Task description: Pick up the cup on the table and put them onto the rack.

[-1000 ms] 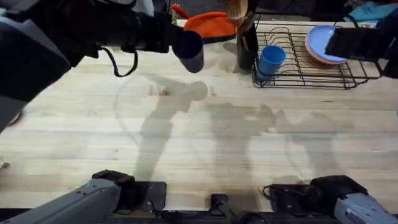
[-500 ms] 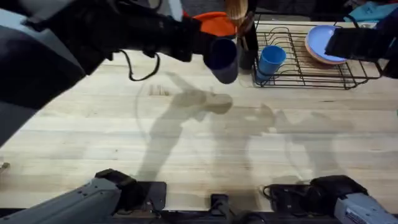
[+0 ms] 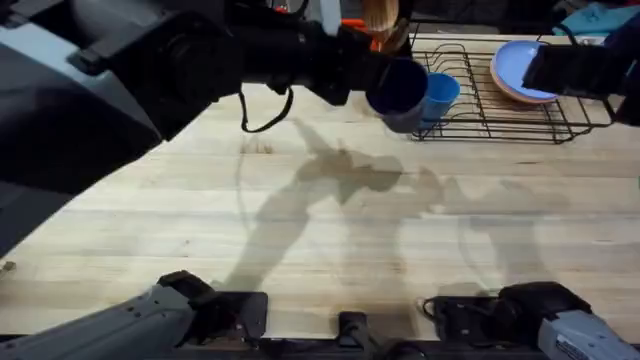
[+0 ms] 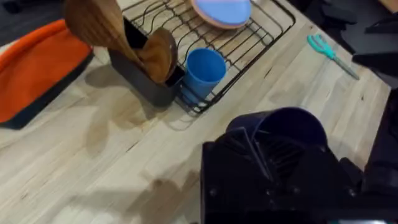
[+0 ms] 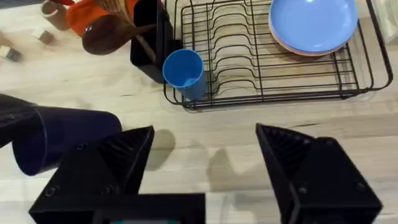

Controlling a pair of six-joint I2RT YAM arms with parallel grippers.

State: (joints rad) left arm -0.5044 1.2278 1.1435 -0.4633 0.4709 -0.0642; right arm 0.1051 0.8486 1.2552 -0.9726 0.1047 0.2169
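We see the left arm holding a dark blue cup above the bench, just short of the black wire rack.

From overhead, the left gripper (image 3: 385, 82) is closed around the dark blue cup (image 3: 400, 92), which is held with its mouth turned upward (the cup is lifted clear of the bench (image 3: 300, 220), its shadow falling on the wood below). A lighter blue cup (image 3: 437, 97) sits upright at the rack's near corner, just beside the held one. A blue plate (image 3: 520, 68) leans on a pink one at the rack's far end. Beside the rack, a black holder (image 4: 146, 81) carries wooden utensils. The right gripper (image 5: 202, 162) hangs near the rack, its fingers spread wide and holding nothing.
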